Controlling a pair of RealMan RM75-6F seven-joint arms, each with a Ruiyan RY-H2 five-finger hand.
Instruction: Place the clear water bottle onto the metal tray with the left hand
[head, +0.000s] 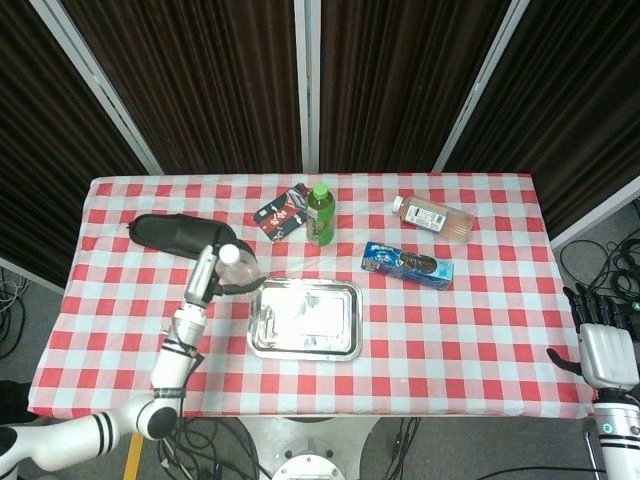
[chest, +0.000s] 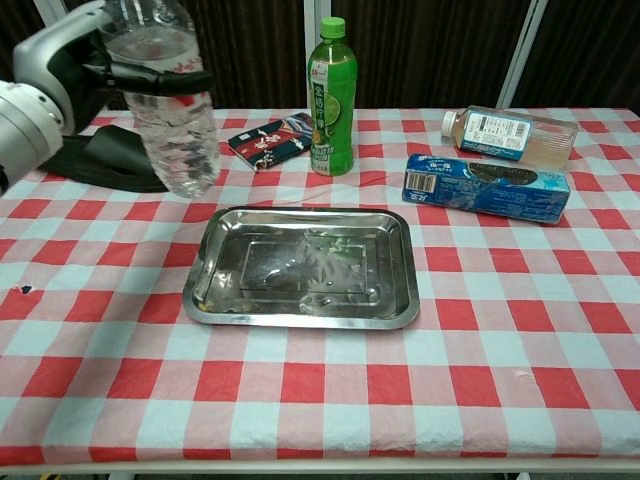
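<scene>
Nearest you on the checked counter (chest: 480, 390) lies the tray (chest: 302, 268), flat and holding nothing. Your right hand (head: 606, 345) hangs off the counter's right edge, well away from everything; its fingers are spread open. Up and to the left of the tray, your left hand (chest: 95, 70) grips the bottle (chest: 165, 115) around its upper body, fingers wrapped across the front. The bottle hangs upright in the air, its base above the cloth just outside the tray's far-left corner, not over the tray. Behind the hand lies a black case (head: 170, 233). Beyond the tray stands a green bottle (chest: 331, 95), with a small dark packet (chest: 270, 139) just to its left. To the right, a blue biscuit pack (chest: 487, 187) lies flat, and just behind it a pale bottle (chest: 510, 133) lies on its side.
</scene>
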